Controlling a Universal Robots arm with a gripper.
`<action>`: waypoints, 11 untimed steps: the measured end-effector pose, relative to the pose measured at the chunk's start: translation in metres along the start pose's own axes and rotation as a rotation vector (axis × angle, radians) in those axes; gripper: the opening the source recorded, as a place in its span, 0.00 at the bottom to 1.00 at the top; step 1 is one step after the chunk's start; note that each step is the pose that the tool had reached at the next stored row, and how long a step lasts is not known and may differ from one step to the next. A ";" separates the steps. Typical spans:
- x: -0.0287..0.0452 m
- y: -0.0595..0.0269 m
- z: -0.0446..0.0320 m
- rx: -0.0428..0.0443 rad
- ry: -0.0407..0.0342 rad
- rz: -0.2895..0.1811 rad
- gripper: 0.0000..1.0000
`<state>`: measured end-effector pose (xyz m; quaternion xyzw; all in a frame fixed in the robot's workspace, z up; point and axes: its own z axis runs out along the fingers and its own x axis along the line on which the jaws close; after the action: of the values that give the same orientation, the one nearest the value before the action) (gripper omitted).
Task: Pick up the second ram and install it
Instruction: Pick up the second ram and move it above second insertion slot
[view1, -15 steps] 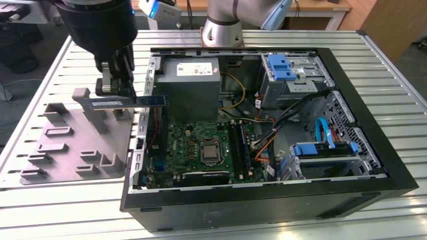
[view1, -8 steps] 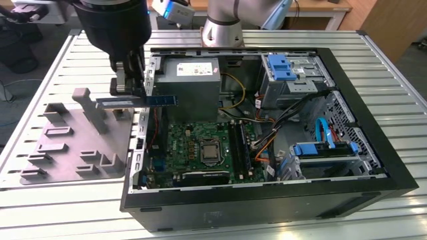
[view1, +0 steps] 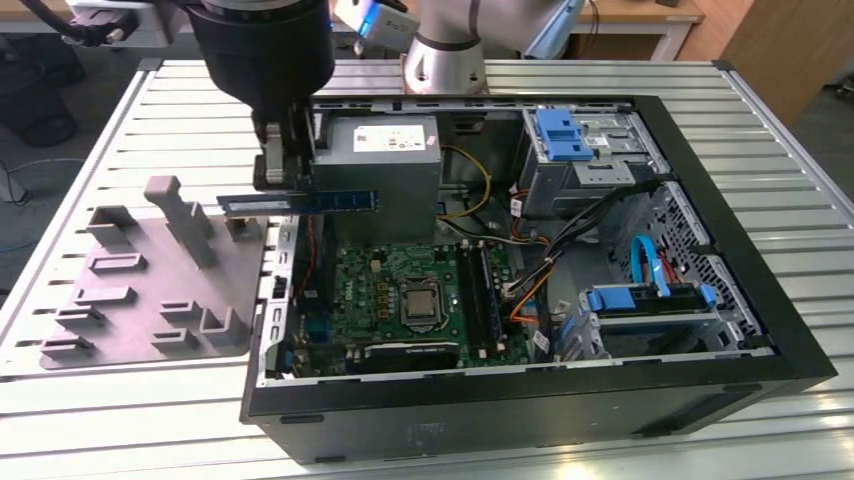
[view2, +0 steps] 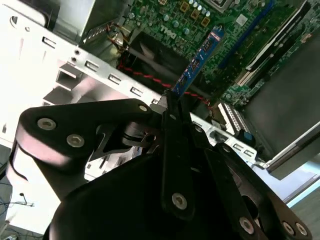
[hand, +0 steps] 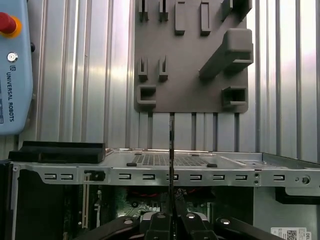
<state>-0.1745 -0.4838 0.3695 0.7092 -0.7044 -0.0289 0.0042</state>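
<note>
My gripper (view1: 288, 188) is shut on the second ram (view1: 300, 202), a long thin stick with a blue label. It holds the stick level in the air, over the open computer case's wall on the exterior view's left, between the grey fixture plate (view1: 134, 290) and the motherboard (view1: 400, 290). In the second wrist view the ram (view2: 200, 55) sticks out from the fingers (view2: 172, 117) towards the motherboard (view2: 200, 15). The first wrist view has the ram (hand: 171, 150) edge-on as a thin line rising from the gripper (hand: 171, 220), with the fixture plate (hand: 190, 55) beyond it.
The open tower case (view1: 534, 390) lies on a slatted metal table (view1: 120, 110). Inside are a power supply (view1: 380, 150), blue drive brackets (view1: 561, 135), loose cables (view1: 561, 250) and dark memory slots (view1: 478, 290) beside the processor socket. A teach pendant (hand: 12, 65) lies on the table.
</note>
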 end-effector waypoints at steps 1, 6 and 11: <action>0.0000 -0.0022 -0.0001 0.0000 -0.0001 0.000 0.14; 0.0001 -0.0137 -0.0007 0.0000 0.0001 0.000 0.14; 0.0002 -0.0252 -0.0012 0.0000 0.0000 0.000 0.14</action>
<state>-0.1493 -0.4838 0.3695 0.7093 -0.7043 -0.0289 0.0043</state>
